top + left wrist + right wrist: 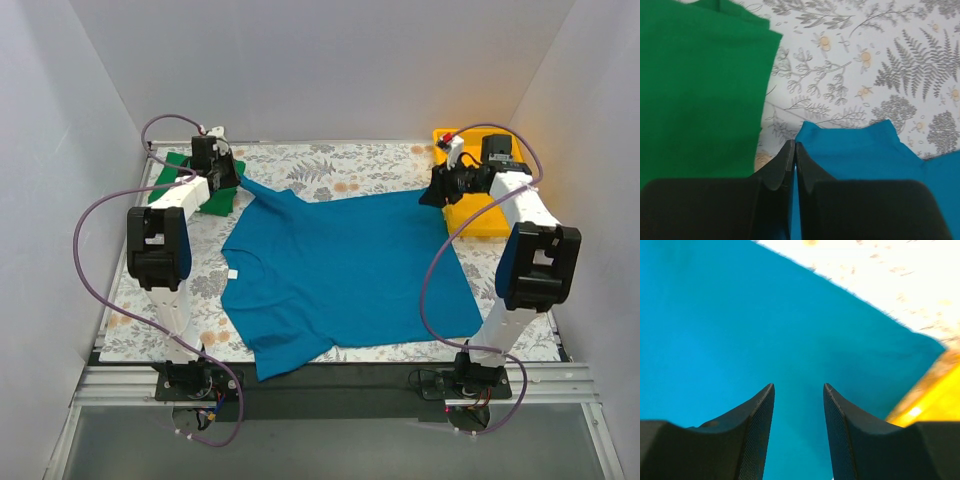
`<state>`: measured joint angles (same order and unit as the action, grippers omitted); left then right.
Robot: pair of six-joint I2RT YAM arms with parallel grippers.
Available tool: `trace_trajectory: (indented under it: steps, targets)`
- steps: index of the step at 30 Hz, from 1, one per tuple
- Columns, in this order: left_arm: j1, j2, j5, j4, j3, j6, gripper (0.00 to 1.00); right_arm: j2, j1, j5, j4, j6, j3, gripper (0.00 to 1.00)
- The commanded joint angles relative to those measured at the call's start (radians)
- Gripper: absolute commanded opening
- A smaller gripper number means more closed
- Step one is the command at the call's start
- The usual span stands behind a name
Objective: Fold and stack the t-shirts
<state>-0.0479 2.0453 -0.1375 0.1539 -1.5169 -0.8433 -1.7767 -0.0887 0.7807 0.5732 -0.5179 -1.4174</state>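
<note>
The teal-blue t-shirt [340,265] lies spread flat in the middle of the tabletop [330,165]. Its long axis runs left to right: the neck opening points left, with a small white label [232,272] at the collar, and the straight hem points right. One short sleeve reaches toward the far-left corner, the other toward the near edge. The cloth is plain, soft and unprinted, mostly smooth, with shallow creases near the far sleeve.

The left fingers [785,165], black and tapered, are pressed together and clamped on the tip of that far sleeve, which draws to a narrow point at them. Just beside it, in the far-left corner, lies the green t-shirt [185,185], folded into a flat block with layered edges.

The right fingers [757,425], with ribbed inner faces, stand apart over the shirt's far-right hem corner, gripping nothing. Beyond that corner sits a yellow tray [480,215]. The tabletop carries a grey fern-and-flower pattern.
</note>
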Motion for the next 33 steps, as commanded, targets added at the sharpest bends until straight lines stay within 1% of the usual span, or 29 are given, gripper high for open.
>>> trace_trajectory:
  steps: [1, 2, 5, 8, 9, 12, 13, 15, 17, 18, 19, 21, 24, 26, 30, 33]
  targets:
    - [0.032, -0.083, 0.021, -0.063, 0.047, -0.025, 0.00, -0.095, 0.009, -0.073, -0.024, 0.097, -0.145, 0.51]
    - [0.039, -0.088, 0.019, -0.076, 0.053, -0.026, 0.00, -0.134, 0.015, -0.078, -0.024, 0.107, -0.199, 0.51]
    - [0.046, -0.079, 0.004, -0.094, 0.055, -0.039, 0.00, -0.210, 0.033, -0.109, -0.018, 0.104, -0.285, 0.52]
    - [0.046, -0.066, -0.007, -0.097, 0.040, -0.040, 0.00, -0.285, 0.056, -0.188, -0.006, 0.091, -0.356, 0.53]
    - [0.046, -0.062, -0.007, -0.097, 0.035, -0.039, 0.00, -0.305, 0.060, -0.233, -0.001, 0.091, -0.401, 0.53]
    - [0.046, -0.066, 0.009, -0.103, 0.037, -0.037, 0.00, -0.392, 0.072, -0.288, 0.007, 0.099, -0.471, 0.53]
    - [0.078, -0.071, 0.010, -0.109, 0.044, -0.039, 0.00, -0.408, 0.075, -0.302, 0.005, 0.110, -0.485, 0.53]
    - [0.088, -0.080, 0.004, -0.122, 0.057, -0.042, 0.00, -0.435, 0.083, -0.349, 0.004, 0.120, -0.529, 0.52]
    - [0.092, -0.085, -0.010, -0.128, 0.061, -0.046, 0.00, -0.475, 0.087, -0.389, 0.002, 0.148, -0.566, 0.51]
    - [0.092, -0.086, -0.013, -0.128, 0.061, -0.046, 0.00, -0.492, 0.087, -0.438, 0.001, 0.160, -0.584, 0.51]
    - [0.091, -0.085, -0.020, -0.131, 0.061, -0.048, 0.00, -0.519, 0.116, -0.463, -0.001, 0.188, -0.625, 0.50]
    - [0.092, -0.083, -0.022, -0.131, 0.061, -0.051, 0.00, -0.546, 0.119, -0.521, -0.006, 0.211, -0.661, 0.50]
    - [0.094, -0.091, -0.017, -0.134, 0.075, -0.051, 0.00, -0.573, 0.119, -0.581, -0.024, 0.237, -0.684, 0.49]
    - [0.092, -0.099, -0.017, -0.142, 0.081, -0.050, 0.00, -0.584, 0.118, -0.589, -0.033, 0.237, -0.686, 0.49]
    - [0.095, -0.102, -0.031, -0.145, 0.083, -0.051, 0.00, -0.613, 0.122, -0.526, -0.047, 0.234, -0.707, 0.49]
    - [0.095, -0.099, -0.037, -0.145, 0.083, -0.054, 0.00, -0.650, 0.136, -0.518, -0.055, 0.246, -0.745, 0.49]
